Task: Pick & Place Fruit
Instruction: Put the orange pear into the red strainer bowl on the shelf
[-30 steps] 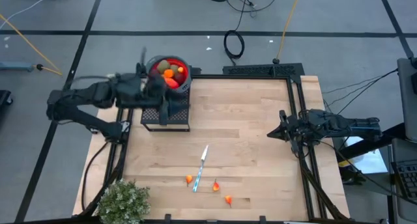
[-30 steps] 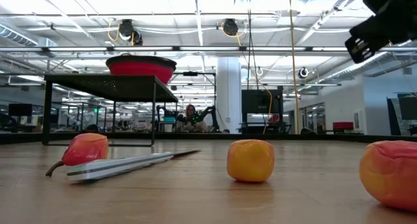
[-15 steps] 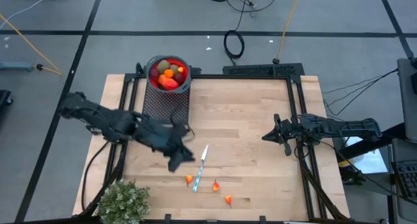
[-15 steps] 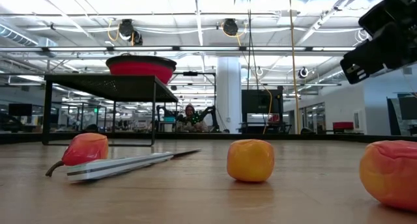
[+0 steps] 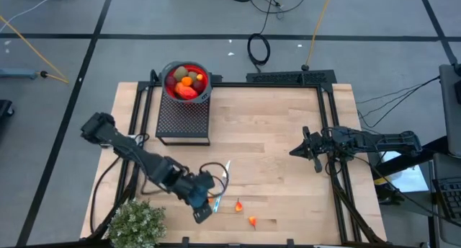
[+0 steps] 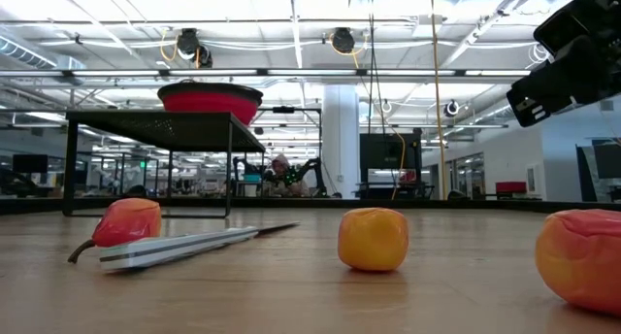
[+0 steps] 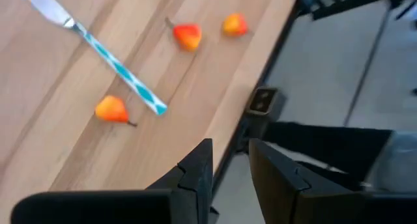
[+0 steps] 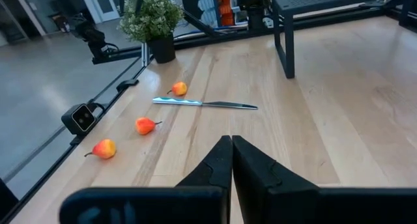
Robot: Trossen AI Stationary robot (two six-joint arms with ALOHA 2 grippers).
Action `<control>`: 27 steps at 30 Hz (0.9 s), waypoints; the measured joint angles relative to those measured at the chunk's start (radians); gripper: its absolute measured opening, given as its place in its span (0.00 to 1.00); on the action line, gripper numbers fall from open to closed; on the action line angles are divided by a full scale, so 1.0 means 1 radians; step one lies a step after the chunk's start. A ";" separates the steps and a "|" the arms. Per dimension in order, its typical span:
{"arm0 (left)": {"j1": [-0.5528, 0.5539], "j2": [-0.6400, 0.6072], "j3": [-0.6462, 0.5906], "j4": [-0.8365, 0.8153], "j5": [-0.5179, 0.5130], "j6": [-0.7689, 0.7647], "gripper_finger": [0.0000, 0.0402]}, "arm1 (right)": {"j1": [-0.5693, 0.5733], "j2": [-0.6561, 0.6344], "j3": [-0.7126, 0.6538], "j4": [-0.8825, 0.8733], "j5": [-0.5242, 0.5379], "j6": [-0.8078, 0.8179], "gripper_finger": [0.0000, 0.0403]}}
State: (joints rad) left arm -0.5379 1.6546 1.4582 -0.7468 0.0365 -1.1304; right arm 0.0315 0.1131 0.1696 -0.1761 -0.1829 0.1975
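We judge the job mostly done: the red bowl with a grey rim (image 5: 186,81), standing on a black mesh stand (image 5: 184,120) at the far left of the pale wooden table (image 5: 281,147), already carries a heap of toy fruit (image 5: 186,83) in orange, olive and red. What we still see loose are three small orange-red pear-shaped toy fruits near the front edge: one (image 5: 209,200) just beside the teal-handled table knife (image 5: 222,184), a second (image 5: 238,205) a little to its right, and a third (image 5: 253,220) closest to the edge. Our left tool (image 5: 202,205) hangs well above the table right by the first pear and the knife's handle; in its wrist view the fingers (image 7: 195,172) stand a narrow way apart with nothing between them (the pear (image 7: 111,109) lies ahead of them, not yet in the gap). Our right tool (image 5: 297,150) waits above the right side of the table, fingers (image 8: 218,159) pressed together and empty. So three pickups remain, by our reckoning, and the nearest pear looks like the one in hand.
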 joint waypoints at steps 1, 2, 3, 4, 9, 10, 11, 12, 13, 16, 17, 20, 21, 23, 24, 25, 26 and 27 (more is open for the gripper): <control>-0.004 0.016 0.000 -0.003 0.000 -0.001 0.25 | 0.000 0.000 0.000 0.000 0.000 0.000 0.01; -0.010 0.032 0.000 -0.011 0.000 -0.002 0.25 | 0.000 0.000 0.000 0.000 0.000 0.000 0.01; -0.014 0.046 0.000 -0.019 0.006 -0.010 0.25 | 0.000 0.000 0.000 0.000 0.000 -0.001 0.01; -0.015 0.060 0.000 -0.021 0.015 -0.028 0.25 | 0.000 0.000 0.000 0.000 0.000 0.000 0.01; -0.015 0.113 0.000 -0.022 0.018 -0.078 0.25 | 0.000 0.000 0.000 0.000 0.000 -0.004 0.01; -0.015 0.123 0.000 -0.028 0.003 -0.076 0.25 | 0.000 0.000 0.000 0.000 0.000 -0.007 0.01; -0.014 0.134 0.000 -0.036 -0.014 -0.059 0.25 | 0.000 0.000 0.000 0.000 0.000 -0.008 0.01; -0.014 0.144 0.000 -0.044 -0.034 -0.032 0.25 | 0.000 0.000 0.000 0.000 0.000 -0.008 0.01; -0.014 0.154 0.000 -0.049 -0.053 0.001 0.25 | 0.000 0.000 0.000 -0.001 0.000 -0.008 0.01; -0.013 0.184 0.000 -0.052 -0.070 0.154 0.25 | 0.000 0.000 0.000 0.000 -0.001 -0.008 0.01; -0.012 0.194 0.000 -0.055 -0.071 0.226 0.25 | 0.000 0.000 0.000 -0.001 0.000 -0.008 0.01; -0.012 0.221 0.000 -0.079 -0.065 0.449 0.25 | 0.000 0.000 0.000 -0.001 -0.001 -0.012 0.01; -0.014 0.228 0.000 -0.089 -0.060 0.532 0.25 | 0.000 0.000 0.000 -0.001 -0.001 -0.023 0.01; -0.017 0.238 0.000 -0.114 -0.050 0.708 0.25 | 0.000 0.000 0.000 0.000 -0.001 -0.051 0.01; -0.017 0.240 0.000 -0.132 -0.047 0.789 0.25 | 0.000 0.000 0.000 -0.001 -0.001 -0.063 0.01; -0.017 0.241 0.000 -0.152 -0.048 0.862 0.25 | 0.000 0.000 0.000 -0.002 -0.001 -0.074 0.01; -0.018 0.241 0.000 -0.168 -0.056 0.924 0.25 | 0.000 0.000 0.000 -0.001 -0.001 -0.085 0.01; -0.017 0.240 0.000 -0.181 -0.073 0.980 0.25 | 0.000 0.000 0.000 -0.001 -0.001 -0.094 0.01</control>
State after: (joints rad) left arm -0.5551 1.8950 1.4578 -0.9275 -0.0363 -0.1509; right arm 0.0319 0.1135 0.1696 -0.1772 -0.1841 0.1034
